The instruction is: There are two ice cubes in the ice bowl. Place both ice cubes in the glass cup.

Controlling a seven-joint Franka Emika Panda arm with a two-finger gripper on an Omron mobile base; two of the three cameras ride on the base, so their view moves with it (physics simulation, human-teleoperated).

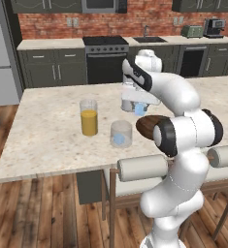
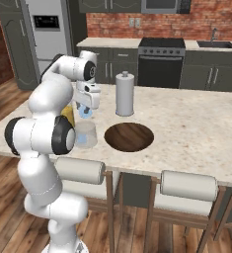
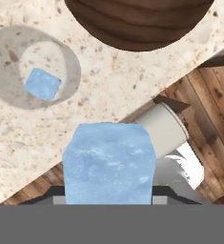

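Nearest, the gripper (image 3: pixel 108 202) pinches one ice cube (image 3: pixel 108 164) above the counter (image 1: pixel 47 135). Below and offset lies the glass cup (image 3: pixel 35 74), already containing the other ice cube (image 3: pixel 43 84); the carried cube is not yet over its rim. Beyond, the ice bowl (image 2: pixel 130 137) is empty, evident from the right base view.

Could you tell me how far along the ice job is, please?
Done: one cube lies in the cup. In hand: the gripper holds the second cube above the counter. Left: carry it over the cup and drop it. The bowl looks empty.
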